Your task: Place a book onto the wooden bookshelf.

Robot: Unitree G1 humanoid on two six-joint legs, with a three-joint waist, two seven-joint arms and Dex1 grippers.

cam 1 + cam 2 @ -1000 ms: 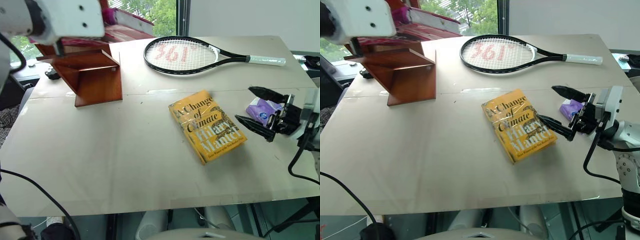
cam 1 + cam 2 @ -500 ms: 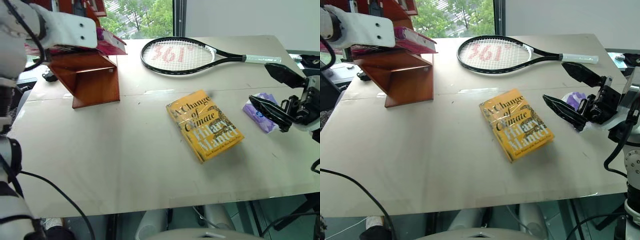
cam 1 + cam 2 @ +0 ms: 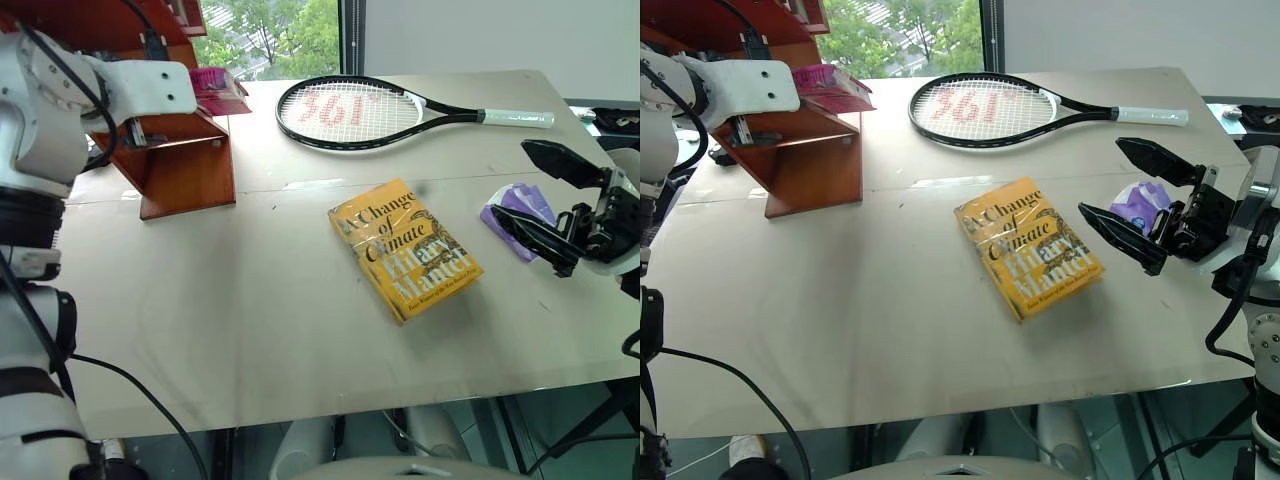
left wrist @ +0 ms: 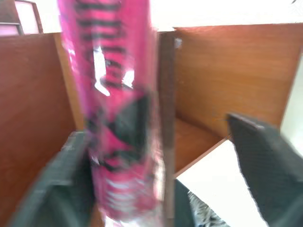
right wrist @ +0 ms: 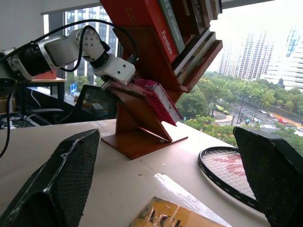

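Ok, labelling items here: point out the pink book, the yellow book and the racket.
pink book (image 3: 830, 88), right eye view, its cover.
yellow book (image 3: 405, 248), left eye view, middle of cover.
racket (image 3: 345, 108), left eye view, strings.

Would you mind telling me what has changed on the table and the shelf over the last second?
The left hand has opened and let go of the thick pink paperback book, which now rests on a slanted panel of the reddish-brown wooden bookshelf. The right hand stayed open and empty, drawing back slightly. The yellow-orange book, the tennis racket and the purple packet stayed where they were.
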